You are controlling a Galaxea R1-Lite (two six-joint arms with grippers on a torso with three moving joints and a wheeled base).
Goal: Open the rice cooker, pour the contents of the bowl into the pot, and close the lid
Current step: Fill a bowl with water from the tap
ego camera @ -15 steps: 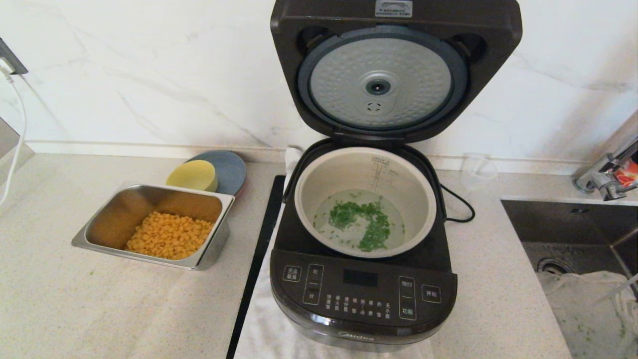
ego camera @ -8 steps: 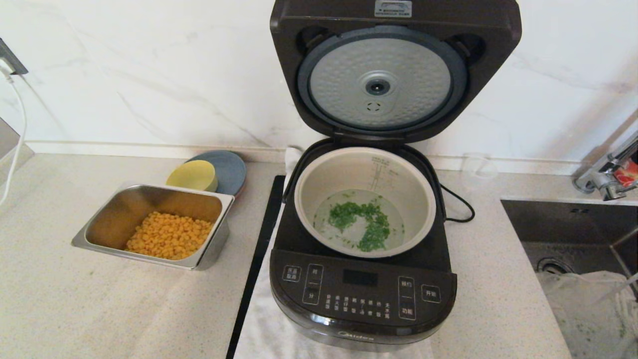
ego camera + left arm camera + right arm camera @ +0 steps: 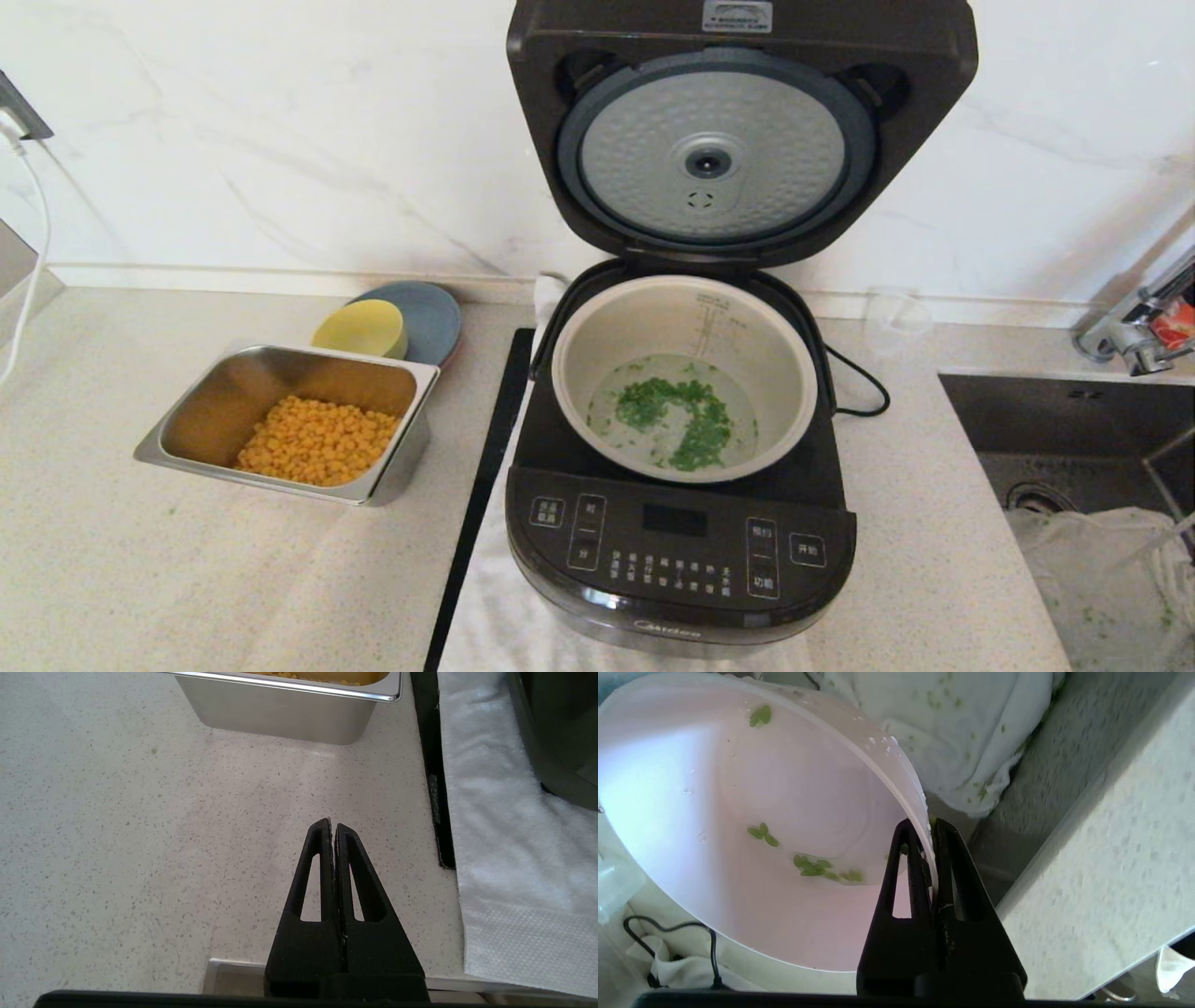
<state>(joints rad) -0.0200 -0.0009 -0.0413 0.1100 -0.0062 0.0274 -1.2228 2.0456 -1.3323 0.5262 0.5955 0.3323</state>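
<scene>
- Worktop point(image 3: 187, 579): rice cooker point(image 3: 680, 551) stood on a white towel; lid point(image 3: 738, 131) raised upright at the back.
- Pot point(image 3: 597, 336): seated in the cooker, chopped greens point(image 3: 677, 420) lying in its base. Pouring judged done; lid closing remains.
- Lid best pressed down from its top edge until latched.
- Bowl point(image 3: 752, 826): seen only in the right wrist view, tilted over the sink area, a few green flecks left; rim pinched by the right gripper point(image 3: 930, 833) fingers.
- Left gripper point(image 3: 332, 828): fingers pressed together, empty, over bare worktop near the steel tray point(image 3: 285, 711); neither arm shown in the head view.
</scene>
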